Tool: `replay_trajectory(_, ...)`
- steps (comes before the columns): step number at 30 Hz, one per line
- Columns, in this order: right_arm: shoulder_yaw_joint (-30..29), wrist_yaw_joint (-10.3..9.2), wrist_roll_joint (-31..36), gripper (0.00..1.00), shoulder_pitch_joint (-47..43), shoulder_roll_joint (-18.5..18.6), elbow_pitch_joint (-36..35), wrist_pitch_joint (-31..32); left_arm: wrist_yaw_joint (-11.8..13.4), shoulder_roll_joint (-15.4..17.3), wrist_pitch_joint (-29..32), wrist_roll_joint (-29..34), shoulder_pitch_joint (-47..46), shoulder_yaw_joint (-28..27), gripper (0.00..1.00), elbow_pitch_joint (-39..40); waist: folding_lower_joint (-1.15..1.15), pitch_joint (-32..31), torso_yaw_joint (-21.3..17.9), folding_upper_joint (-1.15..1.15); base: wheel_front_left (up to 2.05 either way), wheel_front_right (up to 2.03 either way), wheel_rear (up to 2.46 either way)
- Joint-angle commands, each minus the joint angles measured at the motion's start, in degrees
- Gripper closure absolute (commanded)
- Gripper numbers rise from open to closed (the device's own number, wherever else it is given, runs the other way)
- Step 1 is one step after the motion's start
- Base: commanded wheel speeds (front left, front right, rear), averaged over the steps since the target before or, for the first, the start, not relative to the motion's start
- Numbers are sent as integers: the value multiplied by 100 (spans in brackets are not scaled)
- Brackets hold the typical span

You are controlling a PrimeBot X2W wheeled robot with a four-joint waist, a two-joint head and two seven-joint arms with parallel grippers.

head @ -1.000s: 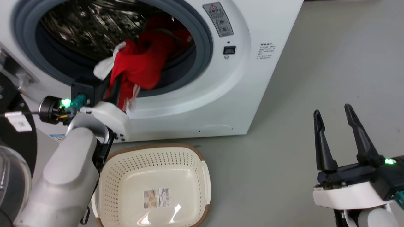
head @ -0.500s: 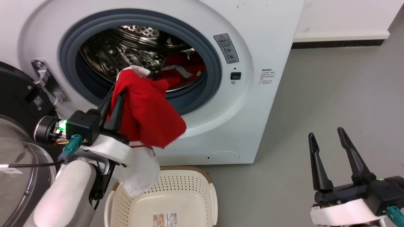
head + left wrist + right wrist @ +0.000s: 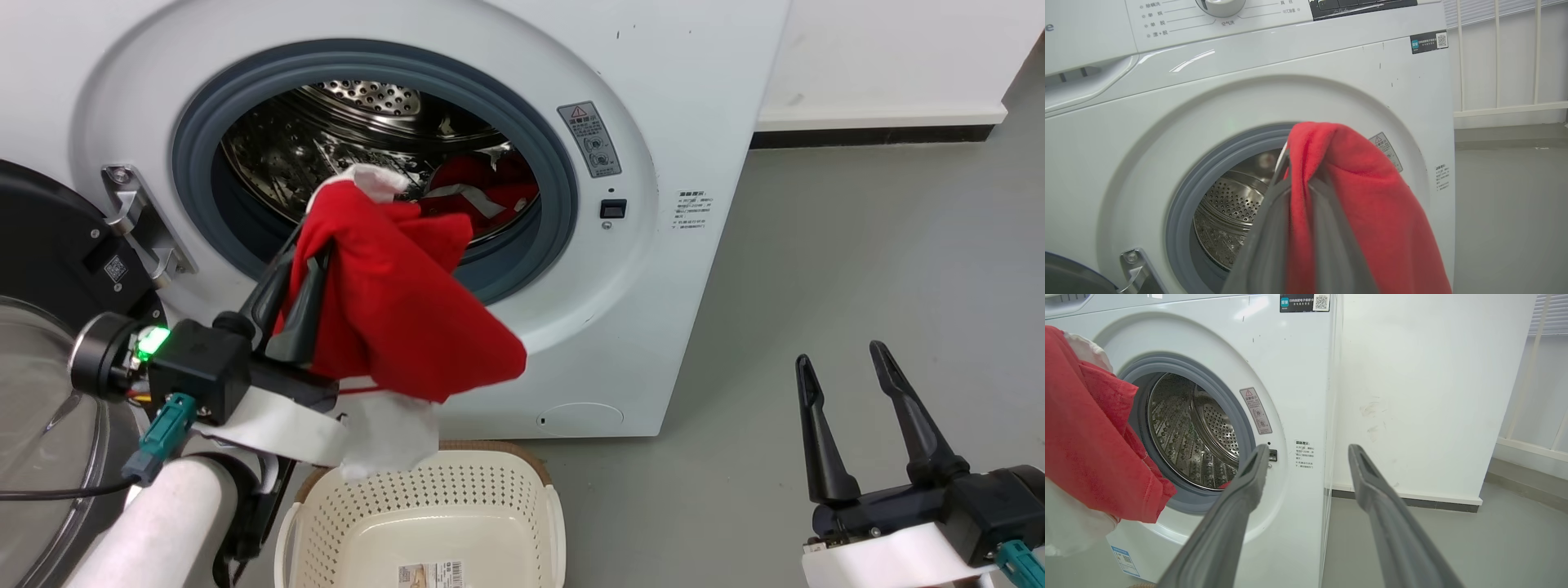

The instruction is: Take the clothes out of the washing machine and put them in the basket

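My left gripper (image 3: 309, 255) is shut on a red garment (image 3: 408, 314) with a white panel, held outside the porthole of the white washing machine (image 3: 653, 122). The cloth drapes over the fingers (image 3: 1265, 228), and its white end hangs just above the back rim of the cream basket (image 3: 457, 498) on the floor below. More red clothes (image 3: 482, 184) lie inside the steel drum. My right gripper (image 3: 841, 359) stands open and empty at the lower right, well away from the machine. In the right wrist view the held garment (image 3: 1086, 449) is at the left, beyond the right gripper (image 3: 1308, 451).
The washer's black-framed glass door (image 3: 49, 269) stands swung open at the left, close to my left arm. Grey floor (image 3: 857, 245) stretches to the right of the machine, up to a white wall with a dark skirting (image 3: 873, 131).
The head camera has lifted, so the whole picture has shifted. My left gripper has drawn the red garment out of the porthole; it now hangs outside, above the basket. The right gripper stays open.
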State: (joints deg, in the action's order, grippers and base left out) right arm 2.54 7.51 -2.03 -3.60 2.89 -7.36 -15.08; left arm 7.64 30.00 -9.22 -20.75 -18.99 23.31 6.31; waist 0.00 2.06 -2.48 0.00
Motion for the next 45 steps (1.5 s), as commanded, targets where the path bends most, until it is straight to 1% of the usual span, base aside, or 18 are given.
replay_trajectory(1, 8, -4, -44, 0, -59, -3, 5, -14, 27, 2, 12, -61, 125, -12, 100, 41, 0, 14, -2, 0, 0, 0, 0)
replay_trajectory(6, 4, -4, -35, 0, 27, -3, -19, -14, -16, 11, 17, -153, 369, 77, 100, -29, 0, 109, -13, 0, 0, 0, 0)
replay_trajectory(11, -20, -4, 4, 0, 139, -3, -48, -14, -107, -49, -15, -207, 547, 246, 100, -307, 0, 280, -7, 0, 0, 0, 0)
replay_trajectory(15, -38, -4, 40, 0, 230, -3, -90, -14, -249, -176, -85, -241, 600, 450, 100, -633, 0, 522, -2, 0, 0, 0, 0)
replay_trajectory(19, -34, -4, 69, 0, 395, -3, -136, -14, -417, -358, -187, -272, 486, 642, 100, -1154, 0, 865, -25, 0, 0, 0, 0)
replay_trajectory(25, -49, -4, 90, 0, 672, -3, -226, -14, -642, -648, -373, -332, 230, 772, 100, -2107, 0, 1467, -137, 0, 0, 0, 0)
replay_trajectory(28, -42, -4, 84, 0, 828, -4, -271, -14, -767, -735, -438, -319, 51, 826, 100, -2633, 0, 1789, -222, 0, 0, 0, 0)
replay_trajectory(38, -126, -4, -10, 0, 1296, -3, -421, -14, -1165, -1044, -563, -231, -773, 955, 100, -4742, 0, 2766, -415, 0, 0, 0, 0)
replay_trajectory(43, -172, -4, -33, 0, 1526, -4, -494, -14, -1290, -1246, -576, -120, -1341, 1109, 100, -5739, 0, 3249, -436, 0, 0, 0, 0)
replay_trajectory(44, -172, -4, -33, 0, 1526, -4, -494, -14, -1290, -1246, -576, -120, -1341, 1109, 100, -5739, 0, 3249, -436, 0, 0, 0, 0)
replay_trajectory(45, -186, -4, -39, 0, 1567, -3, -504, -14, -1312, -1301, -574, -102, -1457, 1153, 100, -5939, 0, 3338, -437, 0, 0, 0, 0)
